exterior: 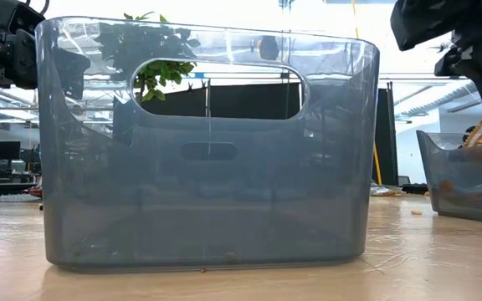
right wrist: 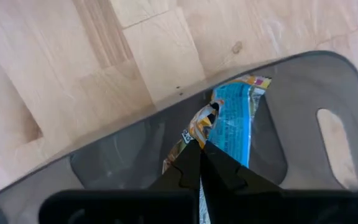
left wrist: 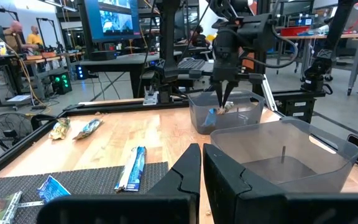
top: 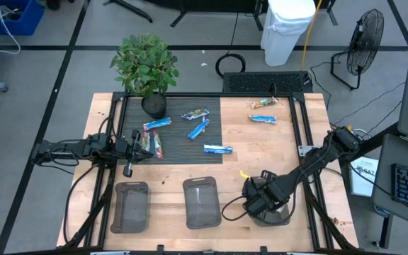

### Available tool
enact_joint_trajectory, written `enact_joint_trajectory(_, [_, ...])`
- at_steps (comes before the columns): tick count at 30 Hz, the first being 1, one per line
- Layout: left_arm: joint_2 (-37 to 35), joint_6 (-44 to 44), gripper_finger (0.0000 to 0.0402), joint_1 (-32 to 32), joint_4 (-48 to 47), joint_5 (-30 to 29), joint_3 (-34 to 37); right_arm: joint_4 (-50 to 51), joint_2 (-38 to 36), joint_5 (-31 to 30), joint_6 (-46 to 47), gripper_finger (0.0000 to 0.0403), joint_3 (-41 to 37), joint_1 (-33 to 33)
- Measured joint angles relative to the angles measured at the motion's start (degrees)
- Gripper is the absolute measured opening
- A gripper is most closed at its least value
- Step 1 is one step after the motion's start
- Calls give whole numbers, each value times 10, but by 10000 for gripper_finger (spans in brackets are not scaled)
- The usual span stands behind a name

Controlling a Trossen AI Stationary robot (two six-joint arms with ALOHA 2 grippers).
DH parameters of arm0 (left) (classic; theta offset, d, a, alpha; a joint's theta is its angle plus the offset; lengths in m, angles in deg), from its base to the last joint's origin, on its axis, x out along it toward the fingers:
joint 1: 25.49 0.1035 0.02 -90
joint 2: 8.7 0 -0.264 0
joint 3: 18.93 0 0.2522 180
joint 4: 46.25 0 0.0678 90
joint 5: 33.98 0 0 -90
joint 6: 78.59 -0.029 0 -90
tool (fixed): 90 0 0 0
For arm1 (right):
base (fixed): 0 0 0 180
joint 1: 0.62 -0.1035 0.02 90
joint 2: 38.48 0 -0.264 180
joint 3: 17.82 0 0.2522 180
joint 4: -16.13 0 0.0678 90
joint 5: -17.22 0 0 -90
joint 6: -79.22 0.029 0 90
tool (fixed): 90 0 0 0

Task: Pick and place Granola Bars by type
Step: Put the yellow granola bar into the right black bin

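- Fingers of the right gripper (right wrist: 199, 149) are clenched tight together, tips pinching a yellow-and-brown-wrapped granola bar (right wrist: 234, 127) inside the right-hand clear bin (right wrist: 303, 81).
- Left gripper (left wrist: 201, 163) hovers at the mat's left edge with its jaws pressed nearly together, nothing between them.
- Loose bars lie on the black mat (top: 179, 145): blue-and-white ones (top: 218, 149), plus a red multicoloured bar (top: 158, 145) just beside the left gripper.
- Two more bars (top: 263, 119) rest on bare wood, well apart from the bins.
- Middle bin (top: 202, 202) and left bin (top: 131, 207) stand on the wooden table (top: 261, 149); a potted plant (top: 147, 67) sits at the mat's far corner.
- Beyond the table stand a floor fan (top: 363, 39) and a white container (top: 287, 28).
- Low view is mostly filled by one bin's wall, hiding the table behind it.
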Motion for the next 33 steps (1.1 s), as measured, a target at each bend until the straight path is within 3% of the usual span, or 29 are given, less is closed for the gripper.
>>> enact_joint_trajectory(33, [0,0,26,0,0,0,0,-16,0,-3,-7,0,0,3])
